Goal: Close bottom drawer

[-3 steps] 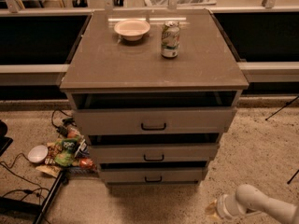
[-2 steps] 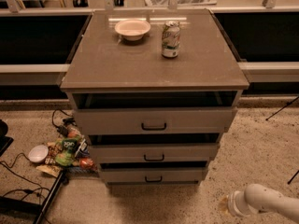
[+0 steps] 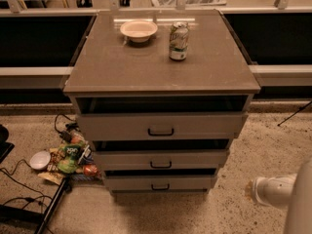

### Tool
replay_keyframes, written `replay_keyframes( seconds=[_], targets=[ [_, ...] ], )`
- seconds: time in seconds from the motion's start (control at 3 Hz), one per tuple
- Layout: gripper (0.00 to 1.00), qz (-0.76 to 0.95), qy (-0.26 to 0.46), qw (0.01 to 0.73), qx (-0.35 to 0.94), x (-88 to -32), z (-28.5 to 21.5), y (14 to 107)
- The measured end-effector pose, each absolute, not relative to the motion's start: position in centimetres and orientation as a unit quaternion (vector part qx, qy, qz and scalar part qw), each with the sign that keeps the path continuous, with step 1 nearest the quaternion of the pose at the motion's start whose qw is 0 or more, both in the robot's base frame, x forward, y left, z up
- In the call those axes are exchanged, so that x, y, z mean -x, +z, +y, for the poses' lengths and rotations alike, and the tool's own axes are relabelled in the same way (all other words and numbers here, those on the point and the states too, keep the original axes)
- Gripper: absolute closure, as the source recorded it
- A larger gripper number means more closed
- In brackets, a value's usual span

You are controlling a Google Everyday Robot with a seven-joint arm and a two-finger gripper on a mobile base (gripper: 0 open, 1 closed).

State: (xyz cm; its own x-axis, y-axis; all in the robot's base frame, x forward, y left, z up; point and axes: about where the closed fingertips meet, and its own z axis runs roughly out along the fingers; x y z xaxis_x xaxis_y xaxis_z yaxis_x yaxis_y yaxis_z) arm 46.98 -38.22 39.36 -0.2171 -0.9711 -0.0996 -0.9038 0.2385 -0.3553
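The bottom drawer [image 3: 185,182] is the lowest of three grey-beige drawers in the cabinet, with a small dark bar handle [image 3: 160,186]. A dark gap shows above its front panel, and the panel stands a little forward of the cabinet body. My gripper [image 3: 259,191] is at the end of the white arm, low at the right edge of the camera view. It is well above the floor, to the right of the bottom drawer and apart from it.
The two drawers above [image 3: 161,126] [image 3: 161,160] also stand out from the cabinet. A bowl [image 3: 139,29] and a can [image 3: 178,41] sit on the cabinet top [image 3: 146,67]. Snack packets [image 3: 70,157], a small white bowl [image 3: 39,160] and cables lie on the floor at the left.
The white arm and gripper have moved to the right, away from the cabinet, and up. The drawers have not moved.
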Motion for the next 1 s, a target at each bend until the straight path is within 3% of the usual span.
replay_keyframes(
  seconds=[0.33,1.0],
  targets=[
    [1.00,0.797,-0.159,0.190,0.551,-48.5,-38.1,47.3],
    [1.00,0.832,-0.229,0.231,0.450,-43.6,-41.8,56.7]
  ],
)
